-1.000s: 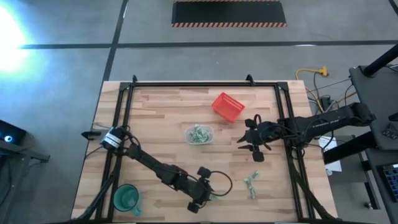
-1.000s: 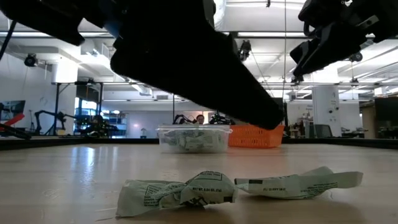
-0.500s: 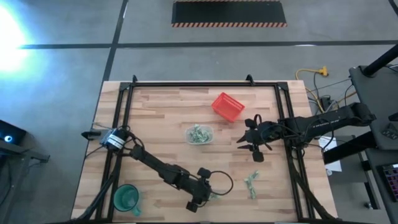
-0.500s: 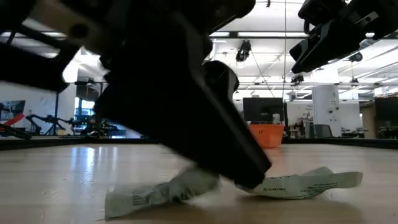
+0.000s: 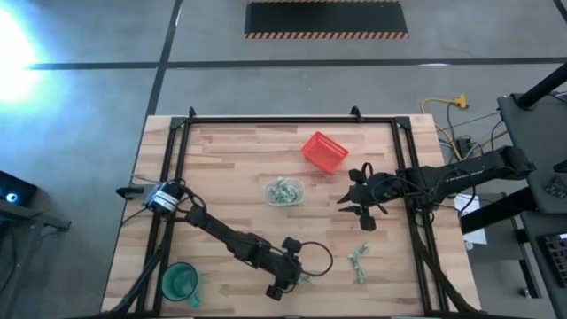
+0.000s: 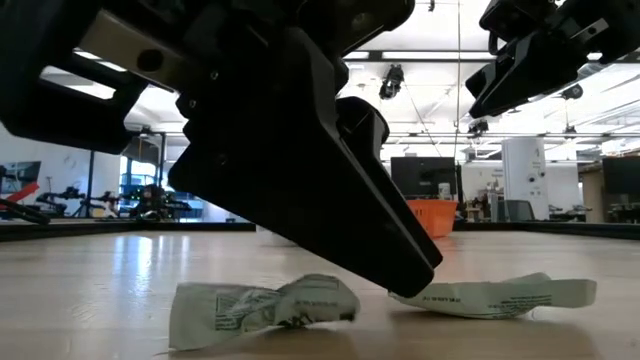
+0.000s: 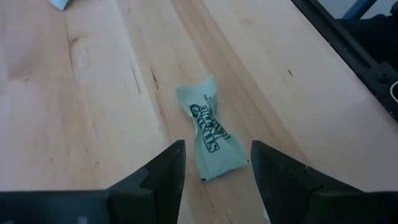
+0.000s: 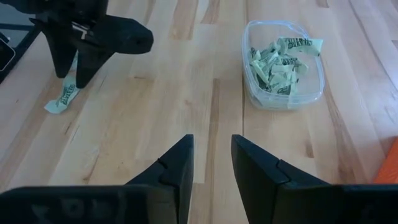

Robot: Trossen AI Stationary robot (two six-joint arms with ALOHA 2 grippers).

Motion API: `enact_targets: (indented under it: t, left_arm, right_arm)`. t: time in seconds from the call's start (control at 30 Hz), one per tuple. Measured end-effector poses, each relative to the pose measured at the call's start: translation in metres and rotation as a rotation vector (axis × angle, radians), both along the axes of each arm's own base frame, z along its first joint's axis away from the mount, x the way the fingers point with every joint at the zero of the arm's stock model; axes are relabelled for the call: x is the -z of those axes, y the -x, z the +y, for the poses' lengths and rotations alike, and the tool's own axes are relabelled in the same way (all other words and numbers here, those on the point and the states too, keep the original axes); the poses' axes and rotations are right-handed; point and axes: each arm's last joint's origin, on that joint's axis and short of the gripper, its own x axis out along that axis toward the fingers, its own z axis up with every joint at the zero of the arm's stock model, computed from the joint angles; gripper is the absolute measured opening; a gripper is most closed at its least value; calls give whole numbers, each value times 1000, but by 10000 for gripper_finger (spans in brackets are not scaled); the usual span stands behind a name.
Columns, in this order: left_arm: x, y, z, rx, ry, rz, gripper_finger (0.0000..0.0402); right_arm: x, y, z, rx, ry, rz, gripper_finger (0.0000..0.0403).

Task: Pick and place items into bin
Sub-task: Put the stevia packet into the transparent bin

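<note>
Left wrist view: left gripper partly open, wrapped item lying between fingertips, ungrasped.

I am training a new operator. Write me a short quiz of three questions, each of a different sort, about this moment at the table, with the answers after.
1. True or false: the left gripper has its fingers open around a pale green wrapped piece lying on the table.
2. Multiple choice: where are most wrapped pieces gathered? A) red basket B) clear bin C) green cup
3. Fill in: the right gripper hovers beside the ____ basket.

Key: 1 true; 2 B; 3 red.
</note>
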Motion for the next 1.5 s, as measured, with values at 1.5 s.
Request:
enact_targets:
  t: [1.5]
  left_arm:
    - [5, 2, 11, 7, 47, 156, 166]
  right_arm:
    - [3, 1, 0, -2, -1, 8, 89]
